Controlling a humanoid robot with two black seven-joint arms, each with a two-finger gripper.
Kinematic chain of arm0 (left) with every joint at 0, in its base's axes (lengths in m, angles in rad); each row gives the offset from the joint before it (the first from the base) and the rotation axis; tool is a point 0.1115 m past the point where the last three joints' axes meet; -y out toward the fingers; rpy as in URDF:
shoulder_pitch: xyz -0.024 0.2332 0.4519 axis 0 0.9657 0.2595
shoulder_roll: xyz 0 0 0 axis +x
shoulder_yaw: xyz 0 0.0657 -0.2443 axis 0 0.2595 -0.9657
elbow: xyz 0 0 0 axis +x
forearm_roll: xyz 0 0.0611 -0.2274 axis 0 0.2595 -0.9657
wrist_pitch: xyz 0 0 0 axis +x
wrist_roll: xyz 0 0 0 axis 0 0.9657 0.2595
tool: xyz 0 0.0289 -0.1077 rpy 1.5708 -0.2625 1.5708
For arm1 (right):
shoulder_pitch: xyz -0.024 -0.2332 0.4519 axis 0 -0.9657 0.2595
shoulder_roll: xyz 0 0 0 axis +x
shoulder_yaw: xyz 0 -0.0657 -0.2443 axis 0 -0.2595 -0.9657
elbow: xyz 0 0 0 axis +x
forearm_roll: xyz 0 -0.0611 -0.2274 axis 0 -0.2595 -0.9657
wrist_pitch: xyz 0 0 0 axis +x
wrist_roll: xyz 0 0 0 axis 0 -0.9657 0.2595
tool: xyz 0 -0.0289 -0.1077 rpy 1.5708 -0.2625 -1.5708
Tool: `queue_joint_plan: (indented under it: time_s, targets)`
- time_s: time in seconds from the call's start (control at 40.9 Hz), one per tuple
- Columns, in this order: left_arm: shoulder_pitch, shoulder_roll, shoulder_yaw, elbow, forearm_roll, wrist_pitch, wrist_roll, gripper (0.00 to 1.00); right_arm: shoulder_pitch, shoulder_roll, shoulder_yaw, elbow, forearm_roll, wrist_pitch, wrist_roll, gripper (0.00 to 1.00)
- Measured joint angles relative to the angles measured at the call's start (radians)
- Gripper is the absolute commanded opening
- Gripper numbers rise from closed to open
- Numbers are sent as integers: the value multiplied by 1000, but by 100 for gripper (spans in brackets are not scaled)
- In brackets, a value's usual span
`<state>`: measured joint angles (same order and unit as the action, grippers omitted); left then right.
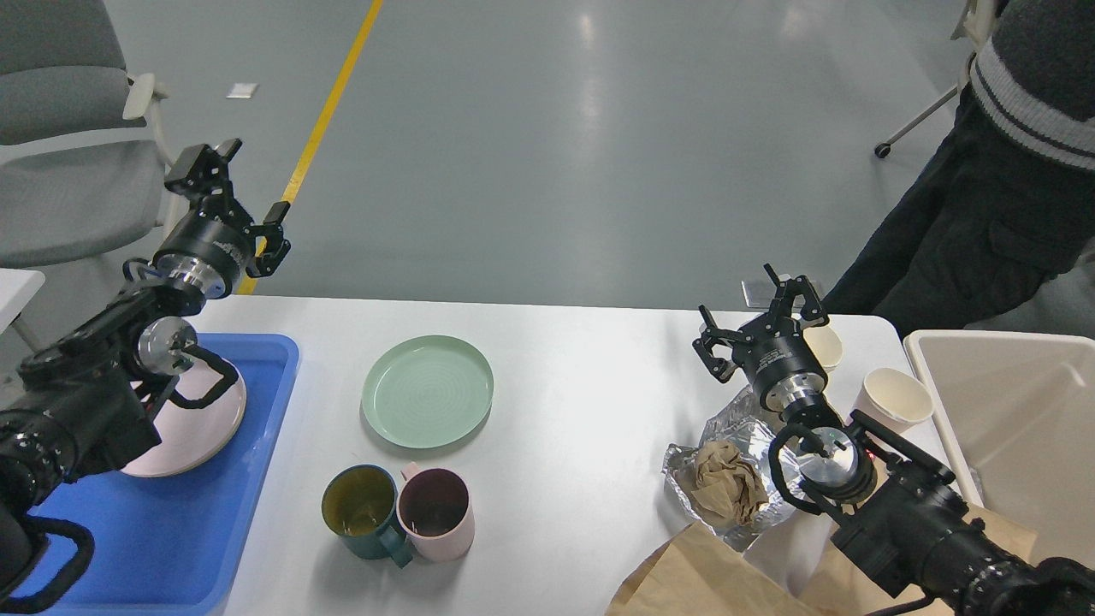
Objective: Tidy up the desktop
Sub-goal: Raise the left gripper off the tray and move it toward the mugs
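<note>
Two mugs, dark green (359,506) and pink (436,512), stand touching, near a green plate (427,391). Crumpled brown paper (727,481) lies on foil (753,428), just beside two paper cups (892,398). White desktop (565,359) spans the foreground, between blue tray (171,530) and beige bin (1009,411); grey floor beyond. Left gripper (244,192) raised off the table's edge, fingers spread, empty. Right gripper (757,321) above the foil, likewise spread and empty.

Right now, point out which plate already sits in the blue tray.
The pink plate, partly hidden behind the left arm, lies in the blue tray. The green plate rests on the bare desktop, outside the tray.
</note>
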<state>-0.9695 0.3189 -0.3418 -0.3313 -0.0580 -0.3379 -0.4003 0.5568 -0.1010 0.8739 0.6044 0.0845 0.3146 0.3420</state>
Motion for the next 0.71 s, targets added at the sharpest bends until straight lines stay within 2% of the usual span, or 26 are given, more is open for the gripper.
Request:
queue_joint_plan:
  time_s: [0.024,0.196,0.293,0.342,0.367,0.464,0.489,0.587,0.66,0.709]
  targets:
    - [-51,3,115,1,0,1,0,97,0,0,0,0,0,0,0,100]
    - [-217,17,470,2,4,-2,0,97,0,0,0,0,0,0,0,100]
    - [-330,13,745,1,43,-9,0,97,0,0,0,0,0,0,0,100]
    - [-364,8,837,-1,61,-17,0,97,0,0,0,0,0,0,0,100]
    - [-397,0,938,-1,81,-36,0,97,0,0,0,0,0,0,0,100]
    - [-442,-28,1082,-3,108,-96,0,97,0,0,0,0,0,0,0,100]
    - [-458,-40,1140,-5,120,-139,0,97,0,0,0,0,0,0,0,100]
    - [-485,-52,1209,-22,144,-218,0,97,0,0,0,0,0,0,0,100]
    - [-521,-53,1234,-82,152,-269,0,97,0,0,0,0,0,0,0,100]
    - [-569,-42,1250,-208,155,-300,0,97,0,1,0,0,0,0,0,100]
